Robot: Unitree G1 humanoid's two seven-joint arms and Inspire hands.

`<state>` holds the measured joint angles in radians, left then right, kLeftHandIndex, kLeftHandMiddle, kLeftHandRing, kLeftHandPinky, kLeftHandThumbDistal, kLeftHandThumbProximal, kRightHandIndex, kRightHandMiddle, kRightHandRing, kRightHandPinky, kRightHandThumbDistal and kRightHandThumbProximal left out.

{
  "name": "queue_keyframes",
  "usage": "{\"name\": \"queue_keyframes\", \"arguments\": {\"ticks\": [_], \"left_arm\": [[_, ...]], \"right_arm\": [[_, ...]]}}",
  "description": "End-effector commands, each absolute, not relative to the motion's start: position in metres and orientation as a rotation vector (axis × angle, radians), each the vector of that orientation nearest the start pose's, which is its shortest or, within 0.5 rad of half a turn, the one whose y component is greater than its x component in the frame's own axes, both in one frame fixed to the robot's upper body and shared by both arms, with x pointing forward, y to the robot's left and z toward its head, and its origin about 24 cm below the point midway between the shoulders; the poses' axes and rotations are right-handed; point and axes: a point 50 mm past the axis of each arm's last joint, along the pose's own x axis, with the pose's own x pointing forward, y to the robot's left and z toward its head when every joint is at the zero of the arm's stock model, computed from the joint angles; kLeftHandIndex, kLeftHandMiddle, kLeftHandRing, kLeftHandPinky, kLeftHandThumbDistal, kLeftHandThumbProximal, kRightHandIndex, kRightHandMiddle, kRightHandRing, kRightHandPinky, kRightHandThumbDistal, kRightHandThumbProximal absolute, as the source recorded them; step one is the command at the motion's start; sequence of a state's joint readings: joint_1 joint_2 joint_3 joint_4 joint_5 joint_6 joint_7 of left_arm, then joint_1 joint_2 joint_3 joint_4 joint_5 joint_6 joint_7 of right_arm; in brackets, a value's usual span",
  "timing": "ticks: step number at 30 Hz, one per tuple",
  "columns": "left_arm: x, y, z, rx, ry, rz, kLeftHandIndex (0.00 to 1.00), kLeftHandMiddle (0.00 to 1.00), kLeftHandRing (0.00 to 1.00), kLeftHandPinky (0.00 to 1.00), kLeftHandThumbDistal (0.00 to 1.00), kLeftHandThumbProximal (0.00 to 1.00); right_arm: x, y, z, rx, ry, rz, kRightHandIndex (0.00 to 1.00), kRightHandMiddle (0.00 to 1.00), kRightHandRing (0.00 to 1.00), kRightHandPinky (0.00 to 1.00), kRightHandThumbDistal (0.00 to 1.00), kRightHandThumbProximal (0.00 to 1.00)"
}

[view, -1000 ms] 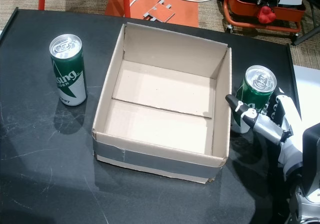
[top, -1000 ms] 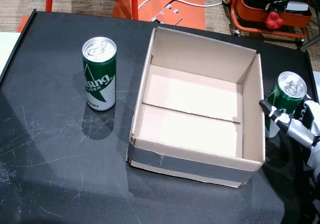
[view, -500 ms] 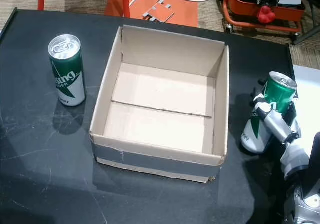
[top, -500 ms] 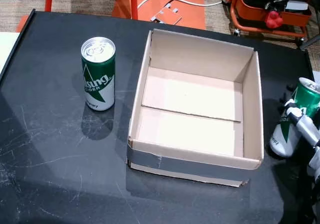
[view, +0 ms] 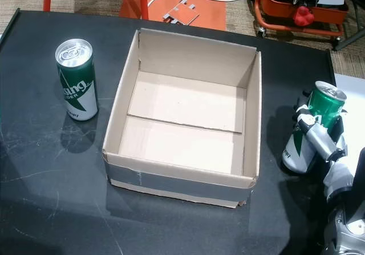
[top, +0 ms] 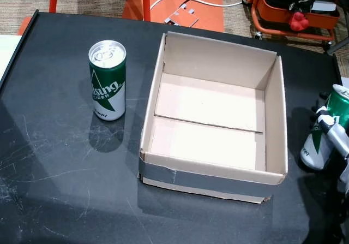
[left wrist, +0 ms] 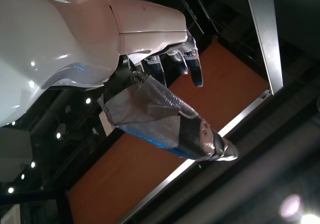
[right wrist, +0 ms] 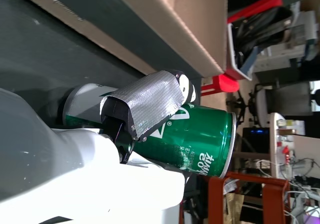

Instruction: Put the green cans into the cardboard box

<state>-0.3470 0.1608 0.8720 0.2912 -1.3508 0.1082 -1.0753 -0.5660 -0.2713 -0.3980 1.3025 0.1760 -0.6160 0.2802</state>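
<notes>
Robotics lab, scuffed black table [top: 54, 162], orange equipment cart [top: 289, 15], floor cable [top: 191, 1]

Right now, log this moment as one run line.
right hand shut on tilted can | left hand open | other can upright | box empty

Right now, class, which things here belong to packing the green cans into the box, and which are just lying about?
Belonging to the job:
- left can, upright on the table
- right can, tilted, in the right hand
- cardboard box, empty

Just lying about:
- white cable on the floor
- orange cart
</notes>
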Motion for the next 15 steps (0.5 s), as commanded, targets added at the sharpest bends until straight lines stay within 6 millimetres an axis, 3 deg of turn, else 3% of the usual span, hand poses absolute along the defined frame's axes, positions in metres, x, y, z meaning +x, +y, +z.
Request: {"name": "queue_keyframes", "arguments": {"ticks": [1,4,6,8,9,10,14,15], "left_arm": [[0.236,0.319,0.117,-0.924,-1.176,-0.397,0.68,0.71,0.83,0.71,0.88,0.29],[0.237,0.317,0.118,-0.889,-1.159,-0.405,0.68,0.71,0.83,0.72,0.88,0.3],[0.239,0.315,0.118,-0.869,-1.158,-0.414,0.7,0.74,0.85,0.74,0.88,0.34],[0.241,0.311,0.117,-0.883,-1.157,-0.423,0.7,0.74,0.84,0.73,0.89,0.31],[0.242,0.309,0.116,-0.903,-1.155,-0.425,0.7,0.74,0.83,0.72,0.93,0.34],[0.243,0.306,0.116,-0.907,-1.151,-0.42,0.69,0.74,0.83,0.72,0.9,0.39],[0.245,0.3,0.114,-0.898,-1.14,-0.411,0.69,0.74,0.82,0.74,0.85,0.52],[0.245,0.299,0.114,-0.903,-1.138,-0.414,0.69,0.73,0.82,0.74,0.82,0.47]], "right_arm": [[0.317,-0.265,0.021,0.083,-0.055,-0.162,0.62,0.43,0.45,0.55,0.0,0.0],[0.332,-0.267,0.051,0.012,-0.171,-0.113,0.62,0.42,0.44,0.54,0.0,0.0],[0.343,-0.267,0.078,-0.061,-0.266,-0.07,0.52,0.41,0.45,0.54,0.0,0.0],[0.352,-0.264,0.106,-0.146,-0.364,-0.029,0.47,0.4,0.45,0.52,0.0,0.0],[0.356,-0.262,0.119,-0.191,-0.403,-0.012,0.46,0.4,0.45,0.52,0.0,0.0],[0.36,-0.259,0.131,-0.244,-0.434,-0.001,0.45,0.41,0.44,0.52,0.0,0.0],[0.37,-0.251,0.158,-0.383,-0.488,0.01,0.42,0.4,0.43,0.5,0.0,0.0],[0.372,-0.249,0.162,-0.429,-0.497,0.004,0.42,0.4,0.43,0.5,0.0,0.0]]}}
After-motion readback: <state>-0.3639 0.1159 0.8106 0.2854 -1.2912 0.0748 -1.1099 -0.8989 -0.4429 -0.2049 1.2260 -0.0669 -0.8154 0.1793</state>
